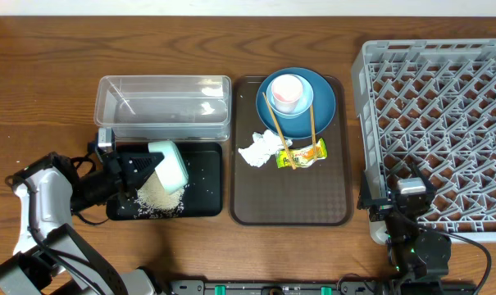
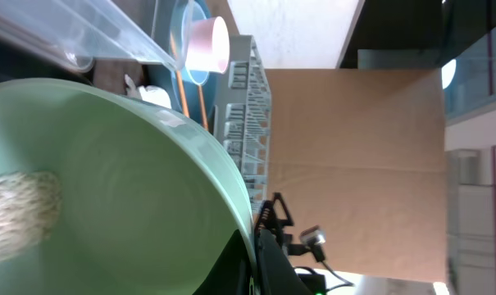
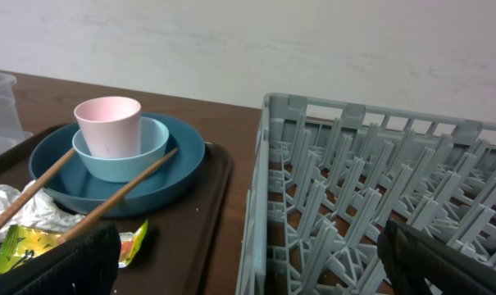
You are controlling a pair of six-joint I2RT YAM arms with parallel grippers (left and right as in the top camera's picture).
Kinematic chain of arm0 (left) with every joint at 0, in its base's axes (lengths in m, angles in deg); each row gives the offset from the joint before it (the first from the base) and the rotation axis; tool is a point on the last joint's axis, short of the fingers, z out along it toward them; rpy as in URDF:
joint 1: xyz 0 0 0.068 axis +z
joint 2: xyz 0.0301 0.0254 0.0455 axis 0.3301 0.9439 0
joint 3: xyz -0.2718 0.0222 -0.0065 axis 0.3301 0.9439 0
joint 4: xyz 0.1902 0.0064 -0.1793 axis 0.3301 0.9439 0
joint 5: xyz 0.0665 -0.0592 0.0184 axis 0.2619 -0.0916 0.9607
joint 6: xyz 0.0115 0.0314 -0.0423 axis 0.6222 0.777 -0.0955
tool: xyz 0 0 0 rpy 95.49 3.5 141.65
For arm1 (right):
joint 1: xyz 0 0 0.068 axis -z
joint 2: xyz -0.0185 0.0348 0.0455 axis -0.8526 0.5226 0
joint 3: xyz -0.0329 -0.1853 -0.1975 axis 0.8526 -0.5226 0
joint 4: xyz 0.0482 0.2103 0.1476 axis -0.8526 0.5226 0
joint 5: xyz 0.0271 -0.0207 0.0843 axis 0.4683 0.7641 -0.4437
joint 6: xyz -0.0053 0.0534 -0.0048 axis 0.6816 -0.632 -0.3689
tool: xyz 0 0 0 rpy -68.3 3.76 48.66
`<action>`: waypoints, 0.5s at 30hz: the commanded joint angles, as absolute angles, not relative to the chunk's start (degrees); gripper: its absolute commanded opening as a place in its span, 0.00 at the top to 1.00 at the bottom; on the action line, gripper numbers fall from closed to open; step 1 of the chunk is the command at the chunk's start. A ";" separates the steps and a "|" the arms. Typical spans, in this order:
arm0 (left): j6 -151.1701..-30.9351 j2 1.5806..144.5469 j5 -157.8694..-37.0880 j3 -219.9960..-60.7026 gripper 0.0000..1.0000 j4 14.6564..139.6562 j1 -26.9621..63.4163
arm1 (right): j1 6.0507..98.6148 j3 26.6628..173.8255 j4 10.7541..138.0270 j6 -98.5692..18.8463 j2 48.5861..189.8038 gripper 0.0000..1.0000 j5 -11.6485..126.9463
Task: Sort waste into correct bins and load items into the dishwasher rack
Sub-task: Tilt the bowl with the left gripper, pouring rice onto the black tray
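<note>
Though tilted, mint-green bowl [image 1: 170,164], rice [image 2: 18,215] inside.

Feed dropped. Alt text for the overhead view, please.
The left hand holds a mint-green bowl tilted over the black tray, where rice lies in a heap. Behind it stands a clear tub; the brown tray in the middle holds a blue plate, light-blue bowl, pink cup, chopsticks, napkin and wrapper. The grey rack sits at right.

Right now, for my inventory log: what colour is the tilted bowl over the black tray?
Mint green; the bowl shows best from the left wrist.
</note>
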State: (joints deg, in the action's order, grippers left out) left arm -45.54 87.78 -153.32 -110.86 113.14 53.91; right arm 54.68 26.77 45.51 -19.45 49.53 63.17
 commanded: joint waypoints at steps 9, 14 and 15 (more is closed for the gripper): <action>-42.69 87.89 -154.79 -110.76 0.94 110.83 54.35 | 54.31 26.68 45.73 -19.67 49.44 0.01 63.76; -37.60 87.89 -153.85 -110.65 0.94 115.59 52.95 | 54.31 26.68 45.73 -19.67 49.44 0.01 63.76; -38.10 87.89 -153.94 -110.67 0.94 113.32 53.08 | 54.31 26.68 45.73 -19.67 49.44 0.01 63.76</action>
